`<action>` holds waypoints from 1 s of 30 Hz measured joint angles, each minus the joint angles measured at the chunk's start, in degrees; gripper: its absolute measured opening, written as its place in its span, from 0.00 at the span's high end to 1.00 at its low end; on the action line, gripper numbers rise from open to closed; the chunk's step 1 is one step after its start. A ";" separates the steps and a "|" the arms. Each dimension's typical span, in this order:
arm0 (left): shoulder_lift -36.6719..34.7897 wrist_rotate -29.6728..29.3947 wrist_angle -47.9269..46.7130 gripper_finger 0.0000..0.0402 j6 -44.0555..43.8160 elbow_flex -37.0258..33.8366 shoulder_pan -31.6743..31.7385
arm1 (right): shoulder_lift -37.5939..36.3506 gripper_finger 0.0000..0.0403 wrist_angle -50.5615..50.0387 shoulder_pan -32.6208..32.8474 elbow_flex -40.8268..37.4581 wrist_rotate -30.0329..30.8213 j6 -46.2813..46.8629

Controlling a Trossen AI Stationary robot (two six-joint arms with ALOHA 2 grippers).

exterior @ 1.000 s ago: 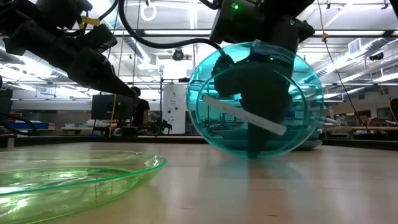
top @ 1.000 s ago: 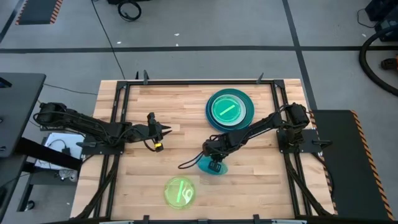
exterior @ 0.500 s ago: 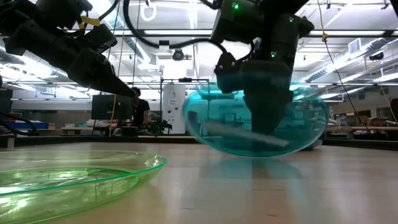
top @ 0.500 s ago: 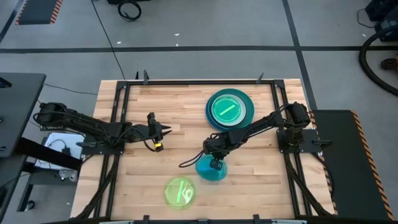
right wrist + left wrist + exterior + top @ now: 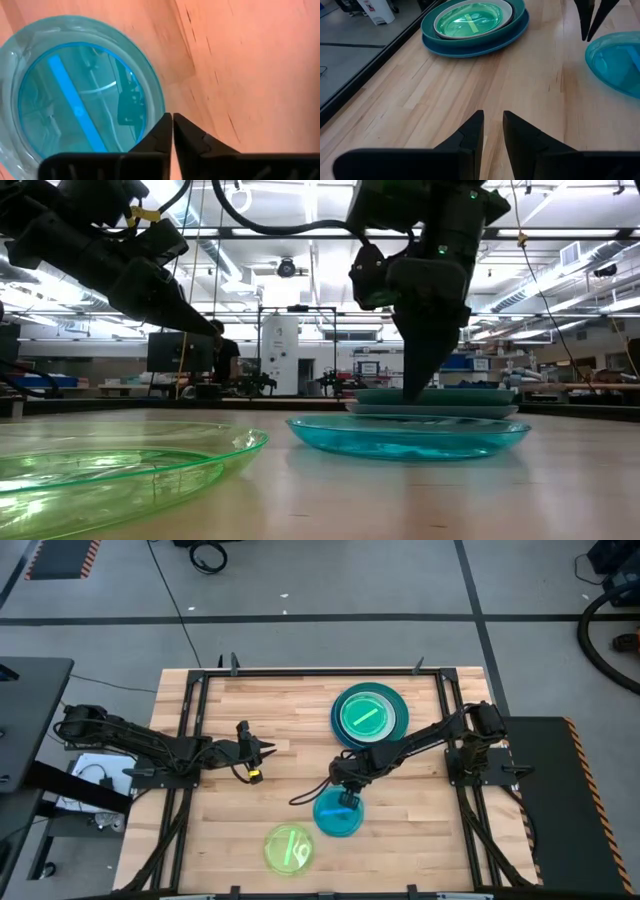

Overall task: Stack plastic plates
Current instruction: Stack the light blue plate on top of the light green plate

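Note:
A small translucent cyan plate (image 5: 339, 812) (image 5: 408, 436) (image 5: 75, 95) lies flat on its base on the wooden table. My right gripper (image 5: 347, 794) (image 5: 172, 120) points down just above the plate's far rim, fingers shut to a hairline and holding nothing. At the far right a stack (image 5: 369, 715) (image 5: 475, 22) has a lime-green plate in a white one on large teal and blue plates. Another lime-green plate (image 5: 290, 848) (image 5: 120, 470) lies near the front edge. My left gripper (image 5: 272, 750) (image 5: 492, 120) waits above the table's left middle, slightly open.
Bare wood lies between the cyan plate, the stack and the front green plate. A black metal frame (image 5: 190, 740) runs along the table's edges. Beyond the table, the low view shows a workshop with a person (image 5: 222, 355) far off.
The cyan plate, which stood on its edge in my right gripper's hold, has tipped over toward the near edge and fallen flat on the table, free of the fingers. My right gripper has risen a little and stands over the plate's far rim.

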 joint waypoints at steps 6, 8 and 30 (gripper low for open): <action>-0.01 0.00 -0.08 0.80 -0.04 0.00 -0.02 | 0.11 0.79 0.20 0.01 -0.15 -2.21 0.75; -0.01 0.00 -0.10 0.80 -0.04 0.00 0.00 | 0.11 0.76 0.69 0.02 -0.58 -2.50 1.17; -0.02 0.02 -0.08 0.80 -0.09 0.00 -0.02 | 0.20 0.98 6.27 0.00 -4.47 -5.95 2.03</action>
